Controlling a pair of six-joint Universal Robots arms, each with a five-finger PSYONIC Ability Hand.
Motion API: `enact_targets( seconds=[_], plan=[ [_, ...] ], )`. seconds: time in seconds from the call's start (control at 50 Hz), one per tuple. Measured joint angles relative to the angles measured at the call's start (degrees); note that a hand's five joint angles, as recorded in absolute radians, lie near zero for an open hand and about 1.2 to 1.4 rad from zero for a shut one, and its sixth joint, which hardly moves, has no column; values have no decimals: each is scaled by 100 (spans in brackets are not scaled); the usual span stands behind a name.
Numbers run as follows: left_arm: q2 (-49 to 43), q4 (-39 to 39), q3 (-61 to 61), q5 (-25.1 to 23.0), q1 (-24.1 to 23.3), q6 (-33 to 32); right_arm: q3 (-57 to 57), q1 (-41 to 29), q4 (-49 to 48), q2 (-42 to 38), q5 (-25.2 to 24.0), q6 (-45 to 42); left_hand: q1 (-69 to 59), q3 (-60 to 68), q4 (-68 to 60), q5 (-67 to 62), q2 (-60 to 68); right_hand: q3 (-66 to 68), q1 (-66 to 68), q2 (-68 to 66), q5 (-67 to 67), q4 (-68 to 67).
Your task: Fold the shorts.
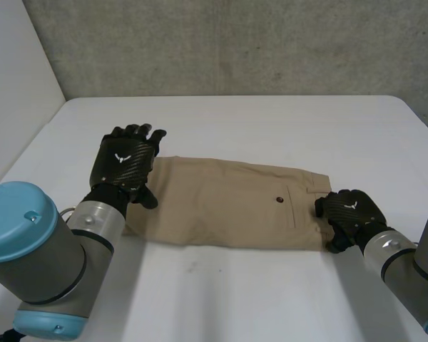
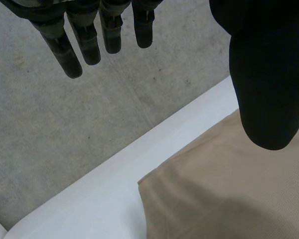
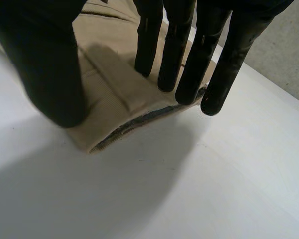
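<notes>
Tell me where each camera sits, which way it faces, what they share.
Head view: behind, between the arms, looking down at the table; both arms, left hand, right hand.
Left wrist view: along straight fingers, past a shorts corner toward the wall.
Right wrist view: along fingers touching the waistband.
All three share the shorts.

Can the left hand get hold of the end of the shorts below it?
Probably yes: the left hand is open right above that end of the shorts, and nothing lies between them.
</notes>
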State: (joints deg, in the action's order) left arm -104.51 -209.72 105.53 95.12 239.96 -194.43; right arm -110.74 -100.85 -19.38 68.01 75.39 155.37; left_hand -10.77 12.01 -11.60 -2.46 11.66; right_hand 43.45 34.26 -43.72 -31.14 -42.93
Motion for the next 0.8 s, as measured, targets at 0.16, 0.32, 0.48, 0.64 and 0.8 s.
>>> enact_targets(
  seconds=[0.16, 0.32, 0.48, 0.64, 0.8],
  plan=[
    [0, 6, 3, 8, -4, 1, 71, 54, 59, 50, -6, -55, 0, 0, 0, 0, 0, 2391, 1477, -2271, -2241, -2515],
    [20, 10, 4, 19, -16, -3, 195, 676, 386, 370, 134, -1083, 0, 0, 0, 0, 0, 2392, 1547, -2272, -2244, -2517],
    [60, 12, 4, 24, -15, -9, 588, 963, 681, 600, 743, -2768, 0, 0, 0, 0, 0, 2391, 1854, -2272, -2308, -2519],
    [63, 12, 7, 31, -9, -15, 1373, -627, 588, 542, 1036, -3423, 0, 0, 0, -1, 0, 2392, 1919, -2271, -2364, -2520],
    [68, 21, 4, 39, -3, -13, 1792, -2517, 305, -186, -101, -3653, 0, 0, 0, 0, 0, 2413, 1920, -2320, -2495, -2521]
  ],
)
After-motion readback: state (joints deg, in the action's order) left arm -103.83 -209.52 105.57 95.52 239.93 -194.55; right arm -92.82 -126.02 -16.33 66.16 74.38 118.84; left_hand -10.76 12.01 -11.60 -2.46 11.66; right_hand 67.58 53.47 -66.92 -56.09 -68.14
